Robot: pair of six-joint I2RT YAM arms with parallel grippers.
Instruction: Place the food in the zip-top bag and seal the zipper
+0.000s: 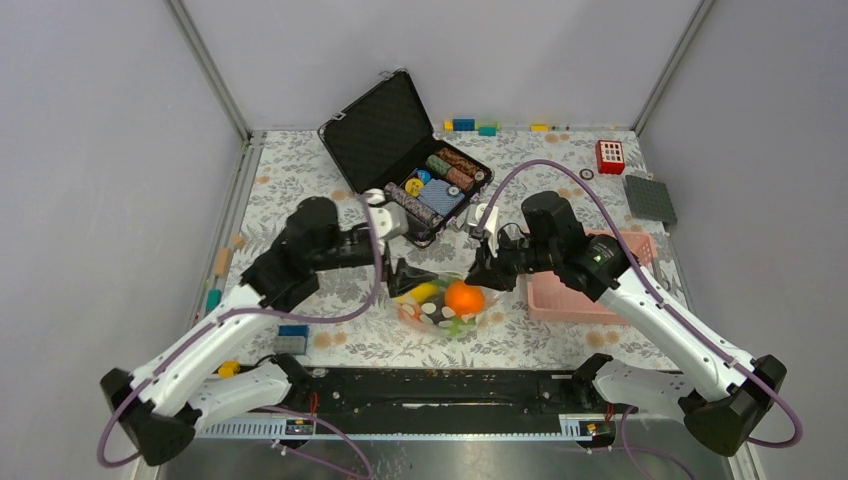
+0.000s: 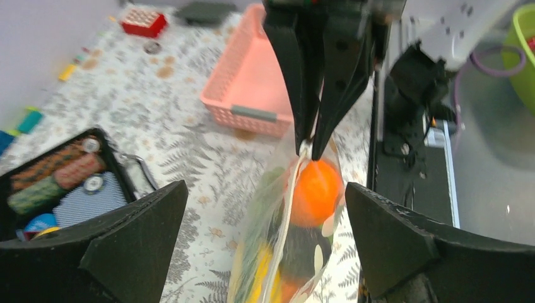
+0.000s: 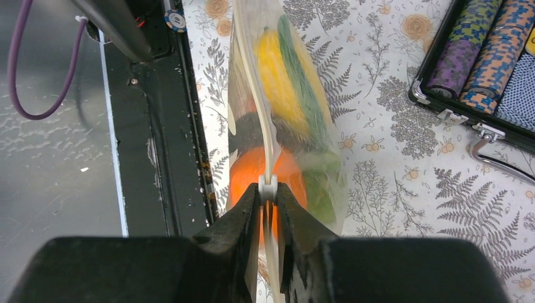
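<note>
Zip-top bag [image 3: 328, 189]: clear, white-dotted, standing on edge. I see its zipper [image 3: 270, 126] pinched between the tips of the right tool [image 3: 269, 189] and running straight ahead of them.

Contents: orange pumpkin [image 3: 243, 177] just below those tips, with the yellow banana [image 3: 274, 69] and long green pod [image 3: 296, 63] farther out.

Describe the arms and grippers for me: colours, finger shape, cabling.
Both arms are alike: left arm and right arm have white link shells with black joint housings and black bases. A purple cable loops loosely along each. The left gripper has broad matte-black wedge fingers; the right gripper has the same black fingers, tapering to narrow tips. No markings legible.
</note>
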